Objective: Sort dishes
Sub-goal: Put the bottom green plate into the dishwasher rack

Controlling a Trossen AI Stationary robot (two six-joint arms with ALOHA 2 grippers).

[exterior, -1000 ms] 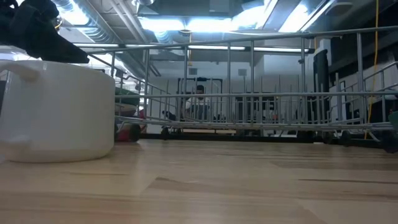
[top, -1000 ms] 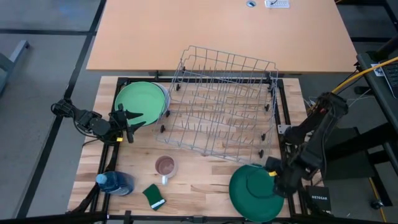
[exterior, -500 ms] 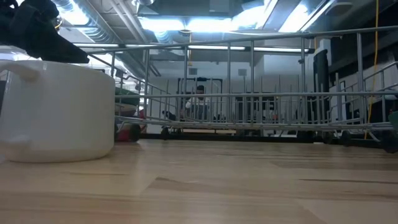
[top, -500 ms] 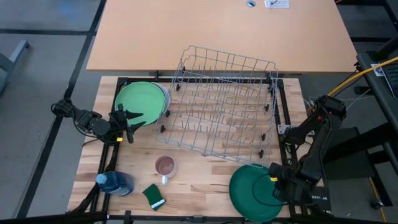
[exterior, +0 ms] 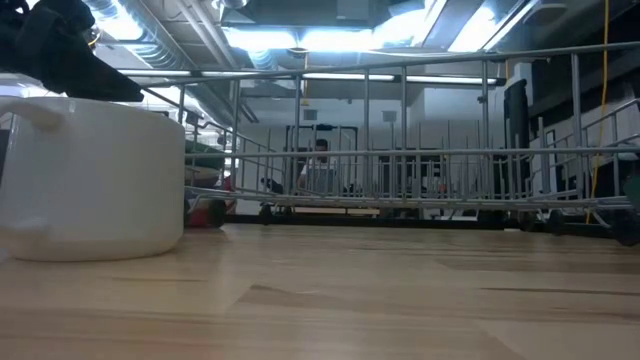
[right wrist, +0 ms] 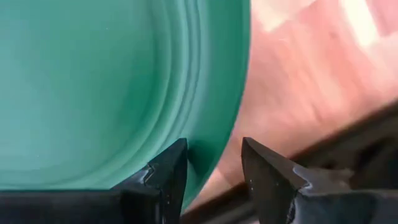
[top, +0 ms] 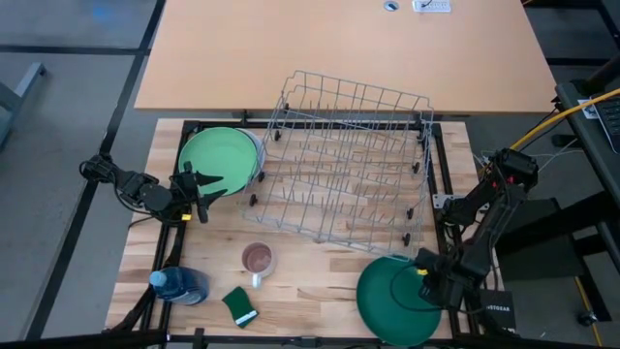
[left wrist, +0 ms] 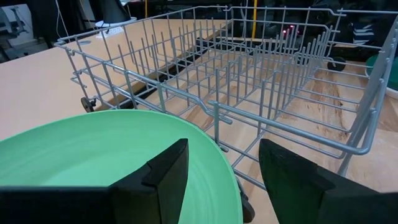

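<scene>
Two robot arms work a wooden table (top: 320,254) around a tilted wire dish rack (top: 344,160) at its centre. At nine o'clock, the left gripper (top: 205,192) hovers with fingers spread at the near edge of the light green plate (top: 219,160). At five o'clock, the right gripper (top: 426,283) straddles the dark green plate's (top: 387,299) rim, fingers parted, not clamped. Mug (top: 258,260), sponge (top: 239,305) and bottle (top: 177,285) sit toward seven o'clock.
</scene>
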